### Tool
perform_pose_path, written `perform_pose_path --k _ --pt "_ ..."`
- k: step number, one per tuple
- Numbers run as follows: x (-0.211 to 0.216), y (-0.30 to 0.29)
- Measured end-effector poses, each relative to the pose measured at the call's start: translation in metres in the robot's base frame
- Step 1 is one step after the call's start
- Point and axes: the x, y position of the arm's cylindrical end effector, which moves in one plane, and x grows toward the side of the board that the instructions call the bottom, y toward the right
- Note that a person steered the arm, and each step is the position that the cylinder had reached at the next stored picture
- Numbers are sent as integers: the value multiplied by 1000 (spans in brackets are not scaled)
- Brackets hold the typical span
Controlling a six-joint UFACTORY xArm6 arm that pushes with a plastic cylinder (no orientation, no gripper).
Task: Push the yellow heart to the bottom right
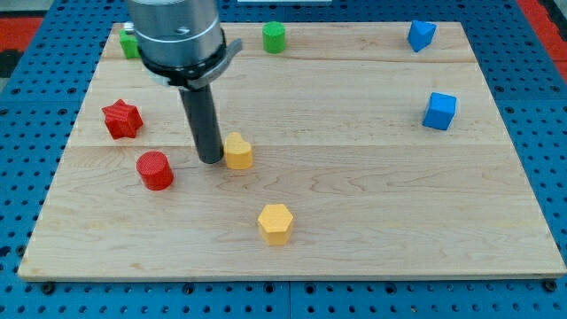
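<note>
The yellow heart (237,151) lies left of the board's middle. My tip (210,160) stands on the board just to the heart's left, touching or nearly touching it. A yellow hexagon (275,222) lies below and to the right of the heart, toward the view's bottom. The rod rises from the tip to the arm's grey body at the view's top left.
A red star (122,119) and a red cylinder (155,170) lie left of my tip. A green block (274,37) and another green block (129,43), partly hidden by the arm, sit at the top. Two blue blocks (421,35) (439,111) sit at the right. The wooden board (399,204) lies on a blue pegboard.
</note>
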Motion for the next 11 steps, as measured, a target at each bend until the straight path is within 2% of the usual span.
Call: perform_pose_path --k 4,7,8,9,10,11 --pt "-32 -12" --pt "-28 136" --pt "-37 136" --pt "-59 108" --pt "-61 101" --pt "-61 62"
